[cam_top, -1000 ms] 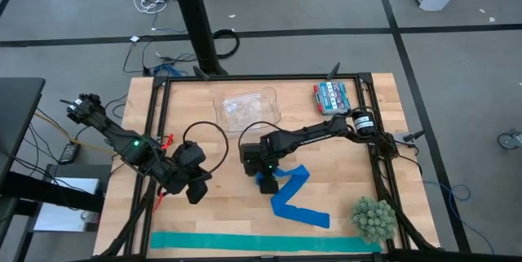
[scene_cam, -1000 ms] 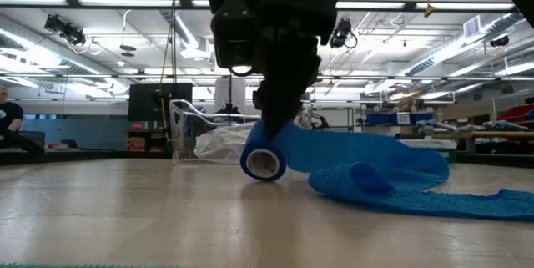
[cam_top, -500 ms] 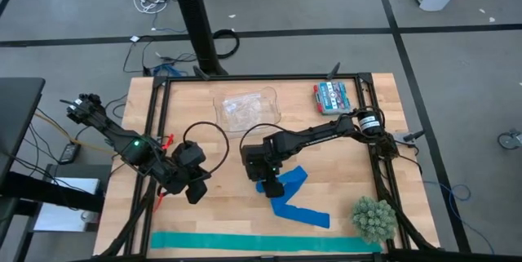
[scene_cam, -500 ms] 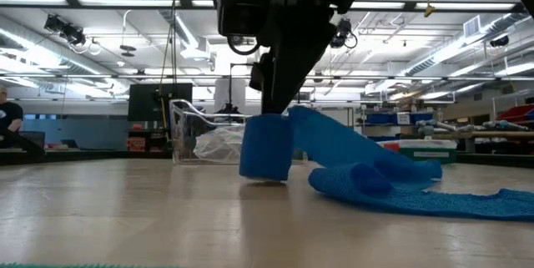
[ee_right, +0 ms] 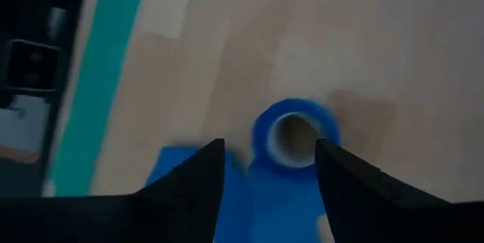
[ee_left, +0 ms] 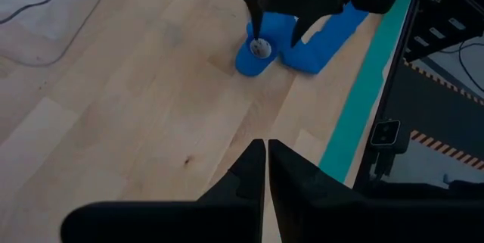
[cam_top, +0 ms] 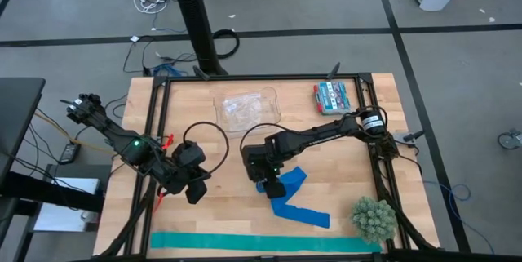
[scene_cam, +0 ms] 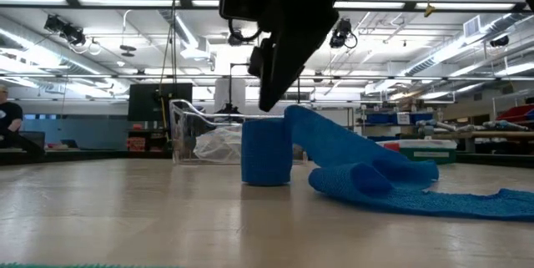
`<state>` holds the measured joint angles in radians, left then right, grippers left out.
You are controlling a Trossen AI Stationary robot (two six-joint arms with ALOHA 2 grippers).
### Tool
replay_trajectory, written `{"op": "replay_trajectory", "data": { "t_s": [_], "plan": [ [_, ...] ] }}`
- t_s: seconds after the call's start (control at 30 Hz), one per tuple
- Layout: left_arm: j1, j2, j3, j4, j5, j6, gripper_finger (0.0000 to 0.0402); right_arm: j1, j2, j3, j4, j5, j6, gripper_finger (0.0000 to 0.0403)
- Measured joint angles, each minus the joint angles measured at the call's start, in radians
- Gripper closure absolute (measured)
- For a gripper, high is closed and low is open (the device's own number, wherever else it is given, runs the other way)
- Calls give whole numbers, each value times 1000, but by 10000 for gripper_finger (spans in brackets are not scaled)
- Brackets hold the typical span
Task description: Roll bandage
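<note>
The wooden table [cam_top: 342, 156] is filling the middle of the high view, framed by a dark rail, and a long teal-green strip [cam_top: 261, 242] is lying flat along its near edge. The bandage [scene_cam: 334, 164] is sitting near the table's centre: its rolled part is standing upright on end as a small blue cylinder, while its loose tail is trailing off in folds toward the teal-green strip. The right gripper [ee_right: 268, 169] is hovering directly above the roll, its fingers standing apart on either side of the roll's open core and not touching it; in the low view they are hanging just above the cylinder's top. The left gripper [ee_left: 266, 169] is waiting off to the left side of the table, well apart from the bandage, with its fingers pressed together and holding nothing. A clear plastic bag [cam_top: 246, 107] is lying toward the far edge of the table, a small pack with blue and red markings [cam_top: 332, 97] is resting near the far right corner, and a spiky green ball [cam_top: 373, 218] is sitting at the near right corner.
</note>
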<state>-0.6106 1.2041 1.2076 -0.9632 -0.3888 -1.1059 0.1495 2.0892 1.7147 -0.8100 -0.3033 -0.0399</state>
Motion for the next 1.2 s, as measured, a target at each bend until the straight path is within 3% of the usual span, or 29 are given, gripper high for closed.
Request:
{"op": "replay_trajectory", "data": {
  "t_s": [0.23,0.93,1.07,1.2],
  "plan": [
    [0,0,0,0,7,-2,375,-15,1,-1,59,33,-51,222],
    [0,0,0,0,28,-4,375,-21,3,-174,167,56,-95,239],
    [0,0,0,0,28,-3,375,-21,3,-174,183,56,-112,264],
    [0,0,0,0,28,-3,375,-24,3,-174,191,55,-112,314]
  ]
}}
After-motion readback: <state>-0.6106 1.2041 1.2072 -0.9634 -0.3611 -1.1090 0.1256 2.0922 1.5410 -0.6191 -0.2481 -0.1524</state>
